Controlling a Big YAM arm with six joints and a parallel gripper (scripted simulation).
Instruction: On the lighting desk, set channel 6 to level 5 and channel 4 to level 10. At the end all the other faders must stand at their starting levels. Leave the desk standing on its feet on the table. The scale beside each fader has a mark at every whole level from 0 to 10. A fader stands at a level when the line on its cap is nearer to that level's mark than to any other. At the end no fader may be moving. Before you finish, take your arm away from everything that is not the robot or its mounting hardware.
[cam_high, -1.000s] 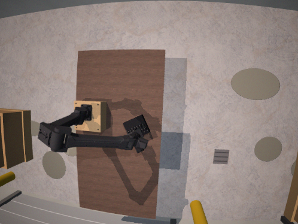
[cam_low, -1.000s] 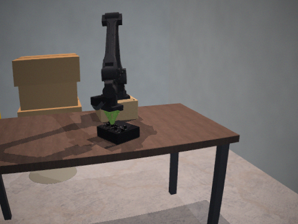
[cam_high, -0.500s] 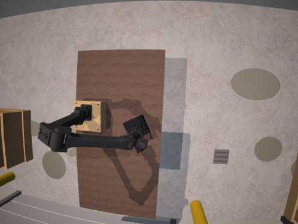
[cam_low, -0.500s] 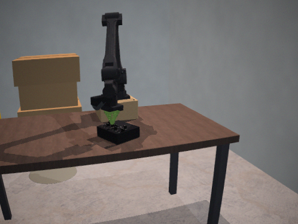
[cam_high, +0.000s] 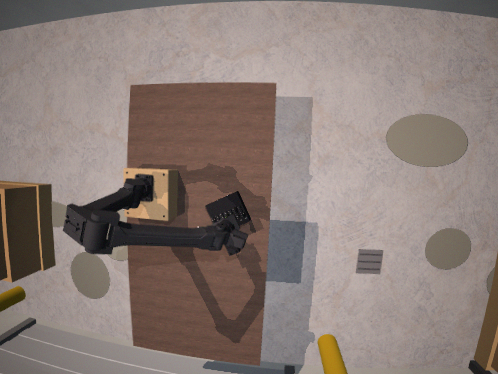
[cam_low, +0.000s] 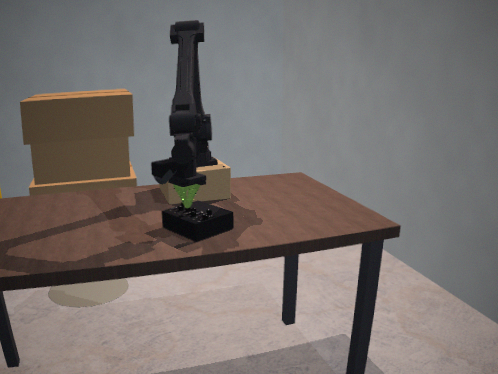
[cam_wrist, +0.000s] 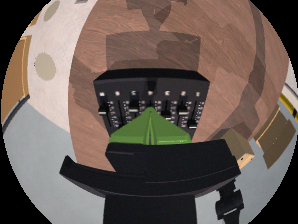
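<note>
Claw (cam_wrist: 152, 124) pinched together, holding nothing, green tips down on the black desk's (cam_low: 210, 226) faders; no writing readable.

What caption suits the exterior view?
Black arm's shut green-fingered gripper points down onto the lighting desk on the wooden table.

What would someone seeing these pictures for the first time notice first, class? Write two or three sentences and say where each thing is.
The tall black arm rises from a wooden block at the table's far edge. Its gripper, bright green fingers shut to a point and holding nothing, hangs right over the small black lighting desk that stands on the brown table. Behind the table on the left, big cardboard boxes are stacked.
</note>
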